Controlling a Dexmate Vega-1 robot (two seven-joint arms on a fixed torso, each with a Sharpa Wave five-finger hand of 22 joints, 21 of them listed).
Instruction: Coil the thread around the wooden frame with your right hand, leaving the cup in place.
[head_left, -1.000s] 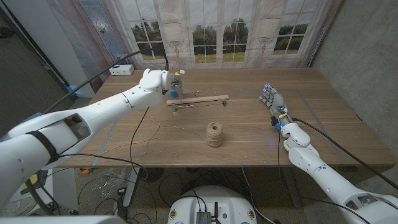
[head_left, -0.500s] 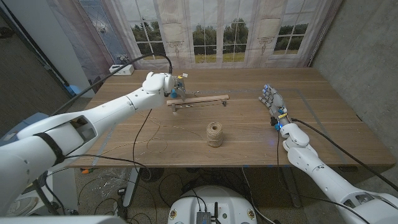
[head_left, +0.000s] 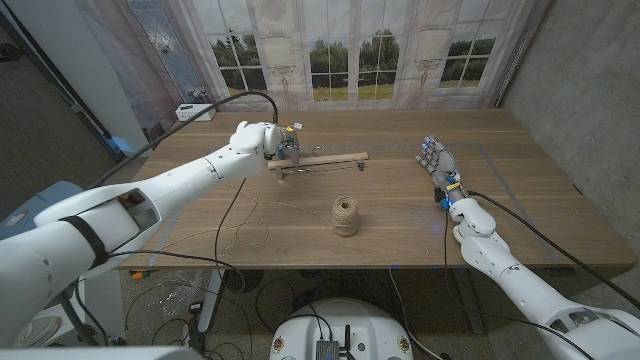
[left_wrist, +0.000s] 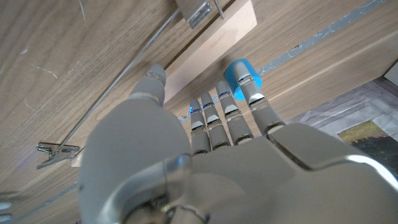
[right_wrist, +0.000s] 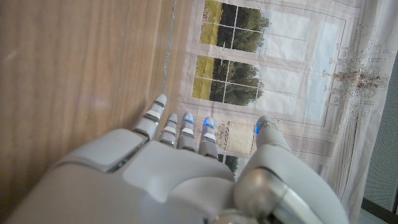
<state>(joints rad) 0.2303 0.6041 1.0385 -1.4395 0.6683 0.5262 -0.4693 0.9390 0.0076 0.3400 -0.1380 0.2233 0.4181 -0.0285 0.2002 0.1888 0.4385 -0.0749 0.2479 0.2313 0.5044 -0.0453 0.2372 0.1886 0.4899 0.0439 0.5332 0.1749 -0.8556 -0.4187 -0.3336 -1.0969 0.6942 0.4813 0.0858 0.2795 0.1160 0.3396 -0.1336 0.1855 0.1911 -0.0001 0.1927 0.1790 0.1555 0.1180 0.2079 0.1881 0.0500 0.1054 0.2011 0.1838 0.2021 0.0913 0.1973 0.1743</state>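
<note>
One spool of twine (head_left: 345, 215) stands upright near the front middle of the table (head_left: 520, 215), and a loose strand of thread (head_left: 262, 222) wanders off it to the left across the wood in slack loops. I judge the thread light, limp and thin, apt to slip or tangle, so it wants a pinch between thumb and fingertip close to its free end, with some tension kept while winding; the spool looks light enough to topple or roll if tugged hard.

Right of the spool and well apart from it, the right hand (head_left: 438, 160) stands on its edge with its fingers straight, slightly apart and holding nothing; the right wrist view shows the same right hand (right_wrist: 186, 155) with fingertips free above bare wood.

Farther back, left of centre, lies one wooden frame (head_left: 318, 160), a long flat slat raised on thin metal legs. It looks stiff and light, so it may slide under a pull on the thread. The left hand (head_left: 262, 138) is at the frame's left end; in the left wrist view its fingers (left_wrist: 211, 121) lie side by side reaching over the slat's edge, but whether they grip or only touch it I cannot tell.

One small blue cup (left_wrist: 241, 78) stands just beyond that end, just beside the fingertips.
</note>
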